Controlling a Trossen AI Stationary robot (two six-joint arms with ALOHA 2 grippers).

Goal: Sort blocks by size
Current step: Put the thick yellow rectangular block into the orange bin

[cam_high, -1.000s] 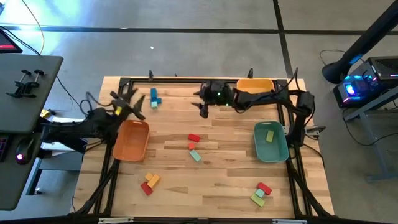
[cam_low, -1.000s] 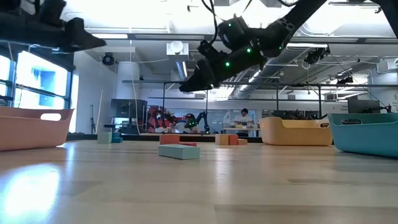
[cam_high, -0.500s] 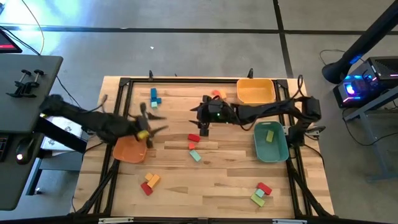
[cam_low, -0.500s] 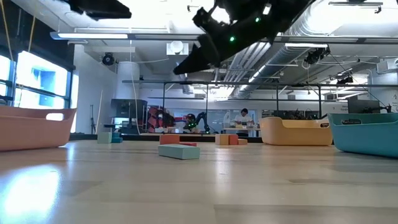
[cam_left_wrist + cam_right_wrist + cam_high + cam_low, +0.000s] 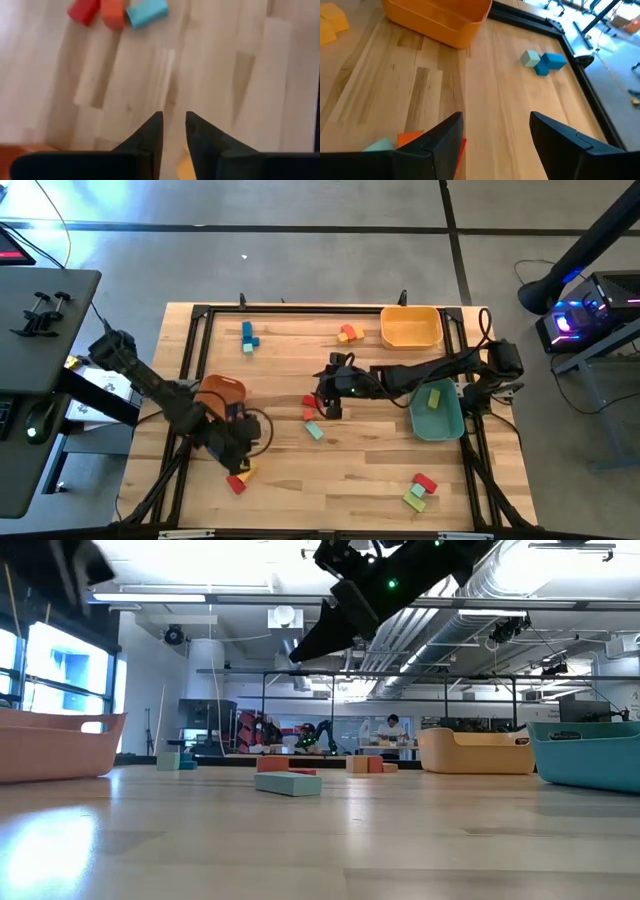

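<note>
Both arms appear to be in the approach step of sorting, each closing on a small cluster of blocks with nothing yet held. The right gripper [image 5: 327, 402] hovers above the middle of the tabletop [image 5: 350, 470], its jaws spread wide and empty; in the right wrist view a red block [image 5: 461, 145] and an orange block [image 5: 409, 136] lie just beneath and beside the near jaw, with a teal one close by. The left gripper [image 5: 243, 442] hangs just past the orange bin [image 5: 220, 388], its jaws nearly pressed together with a thin gap and holding nothing; a yellow block [image 5: 184, 166] peeks out directly under them. Other blocks lie well apart from either set of jaws: blue and teal ones [image 5: 248, 337] at the far edge, and one already in the teal bin [image 5: 436, 412]. The next move likely calls for the right jaws to descend straddling one block, and for the left jaws to widen before lowering.
</note>
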